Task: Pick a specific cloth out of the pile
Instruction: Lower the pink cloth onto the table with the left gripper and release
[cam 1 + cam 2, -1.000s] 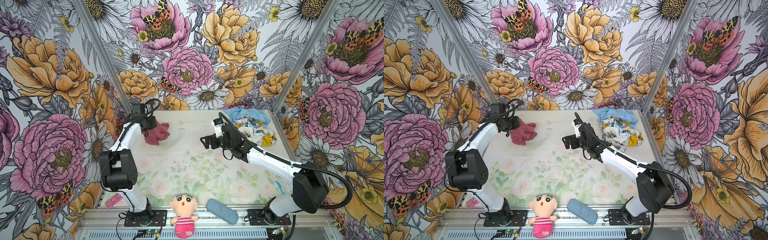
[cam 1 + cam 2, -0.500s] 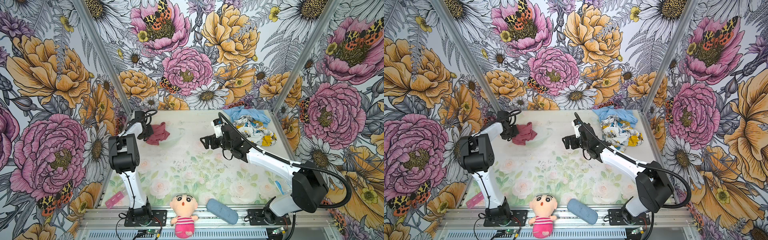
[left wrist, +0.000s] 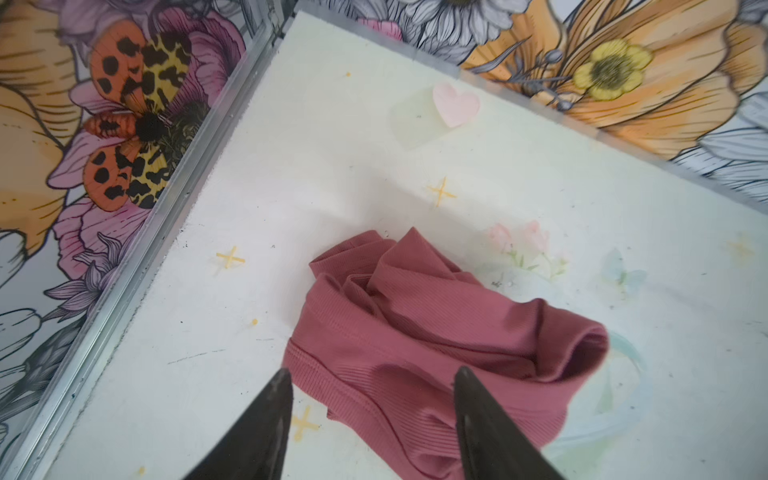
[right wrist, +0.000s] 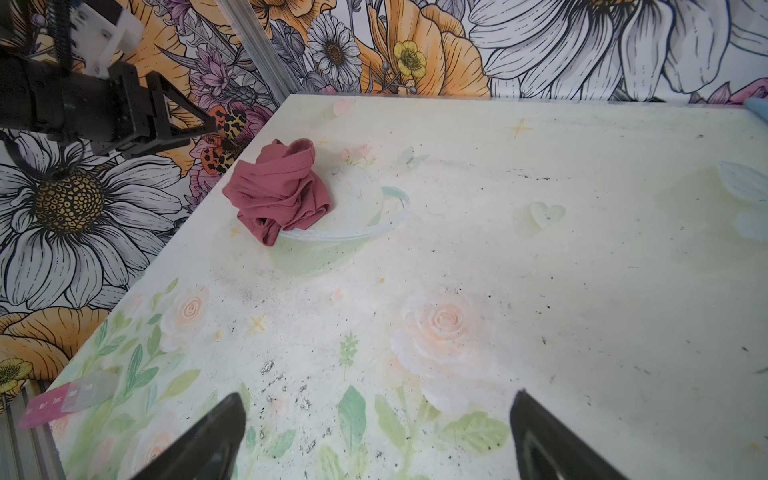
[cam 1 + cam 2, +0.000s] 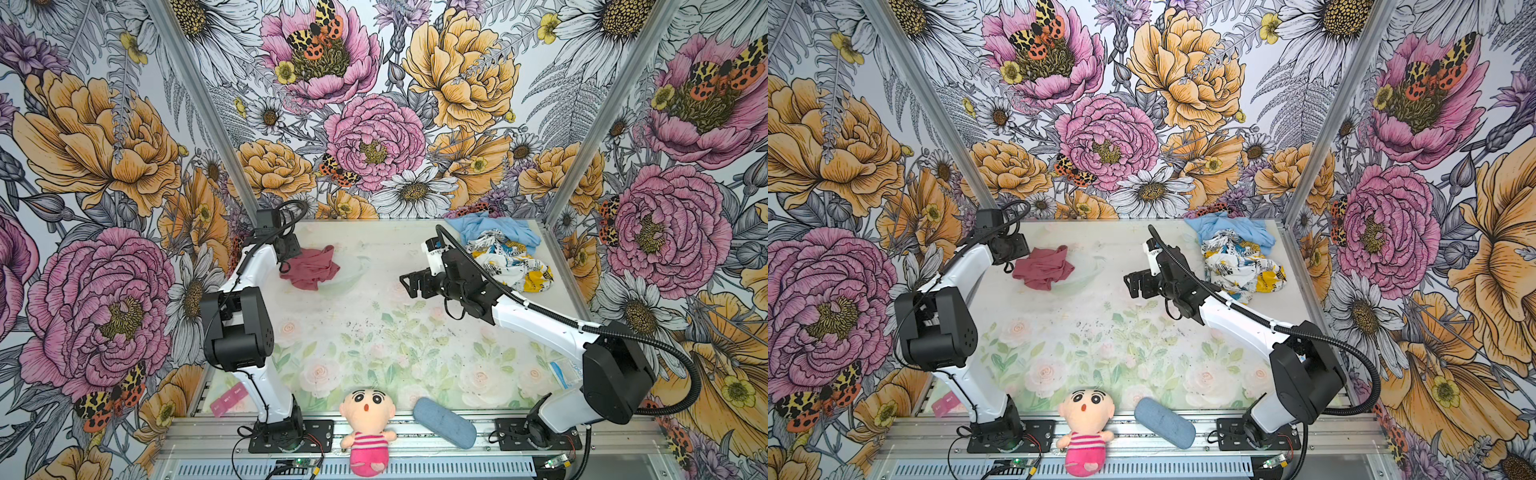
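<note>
Cloth (image 3: pixel 436 332) free of parted, empty left claw (image 3: pixel 372 370), near edge behind its fingers (image 3: pixel 257 428); right claw (image 4: pixel 378 395) wide apart, empty.

Brightly and evenly lit, with only faint, soft shadows. Crisp in both top views, slightly washed out in wrist views.
</note>
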